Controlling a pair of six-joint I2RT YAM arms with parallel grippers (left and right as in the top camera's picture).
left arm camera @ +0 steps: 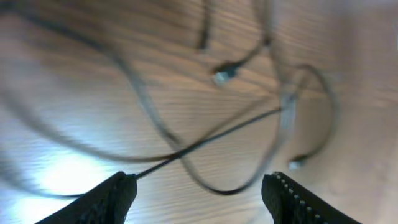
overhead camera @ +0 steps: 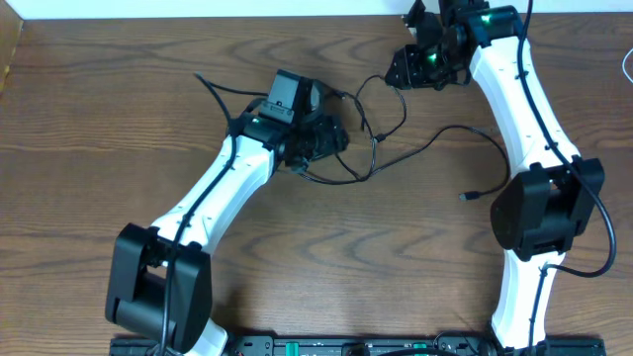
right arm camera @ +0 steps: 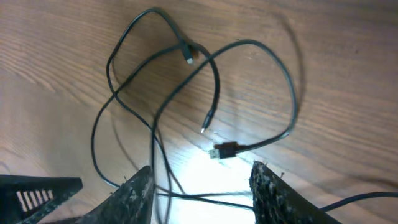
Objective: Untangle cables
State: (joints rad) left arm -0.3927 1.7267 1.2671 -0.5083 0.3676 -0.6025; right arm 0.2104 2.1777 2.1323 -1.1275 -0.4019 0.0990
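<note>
Thin black cables (overhead camera: 371,148) lie looped over one another on the wooden table, between my two grippers. One strand runs right and ends in a plug (overhead camera: 467,197). My left gripper (overhead camera: 331,138) is open at the left side of the tangle. In the left wrist view its fingers (left arm camera: 199,190) hover over blurred crossing cables (left arm camera: 186,149) and a small plug (left arm camera: 222,76); one strand touches the left fingertip. My right gripper (overhead camera: 404,67) is open at the tangle's upper right. In the right wrist view its fingers (right arm camera: 202,190) straddle several strands (right arm camera: 217,81), beside a USB plug (right arm camera: 225,150).
The wooden table (overhead camera: 99,119) ends at a white wall along the top edge. Another thin cable (overhead camera: 625,64) hangs at the far right edge. Part of the left gripper (right arm camera: 37,186) shows at the bottom left of the right wrist view.
</note>
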